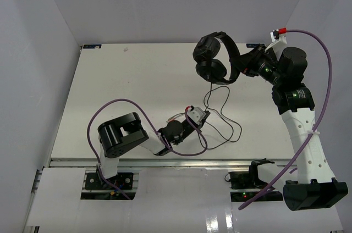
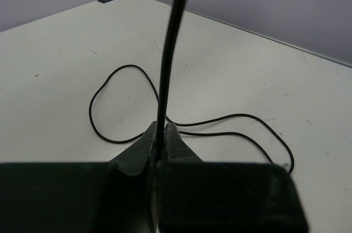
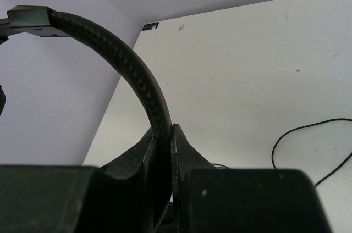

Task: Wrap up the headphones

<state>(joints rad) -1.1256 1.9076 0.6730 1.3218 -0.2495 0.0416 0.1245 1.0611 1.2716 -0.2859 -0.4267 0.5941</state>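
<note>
Right wrist view crops the headphones (image 3: 132,73) to a headband arc.

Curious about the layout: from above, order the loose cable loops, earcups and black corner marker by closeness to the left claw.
1. Cable loops, just right of the left claw.
2. Earcups, farther back, right of centre.
3. Black corner marker, far back left.
</note>
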